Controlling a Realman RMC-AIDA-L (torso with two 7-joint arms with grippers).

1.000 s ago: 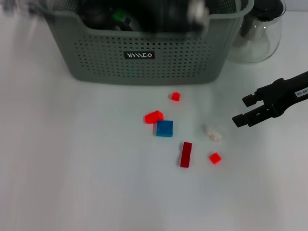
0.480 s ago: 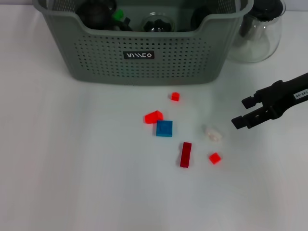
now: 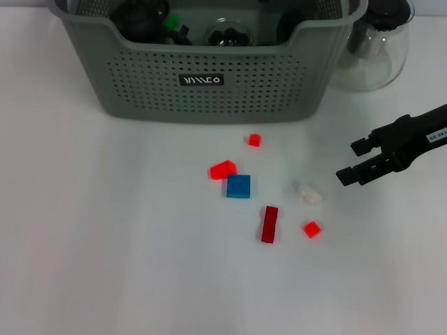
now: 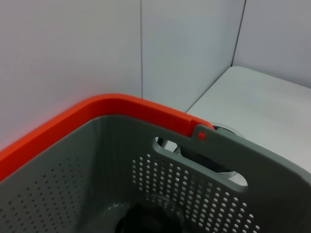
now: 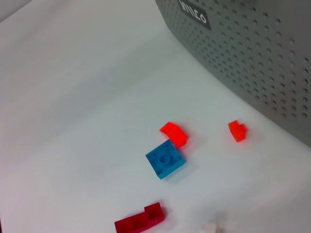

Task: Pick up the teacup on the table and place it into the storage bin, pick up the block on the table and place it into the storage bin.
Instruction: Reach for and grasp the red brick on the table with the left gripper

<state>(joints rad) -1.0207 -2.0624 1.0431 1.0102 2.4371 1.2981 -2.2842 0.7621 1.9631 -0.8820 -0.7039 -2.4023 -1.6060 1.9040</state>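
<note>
The right gripper (image 3: 353, 160) is hanging over the table (image 3: 105, 244) with its two black jaws standing apart and nothing between them. Just ahead of the jaw tips a small whitish block (image 3: 308, 194) is lying on the table, close but not touching. Farther out from the jaws, a small red block (image 3: 311, 229) and a long dark red block (image 3: 269, 224) are sitting nearer the robot. A flat blue square block (image 3: 238, 186) with a single stud is resting beyond them, with a bright red curved block (image 3: 223, 169) right beside it. A tiny red block (image 3: 255, 140) is lying closest to the storage bin (image 3: 209, 91).

The bin is standing well beyond the jaws, grey-green, its walls perforated, its rim dipping at the handle and a small black label with white lettering on the near wall. Inside, dark rounded objects are showing; I cannot tell which is the teacup. A clear glass teapot (image 3: 374, 45) is standing beside the bin. The left gripper is out of view; its camera is looking into the bin.
</note>
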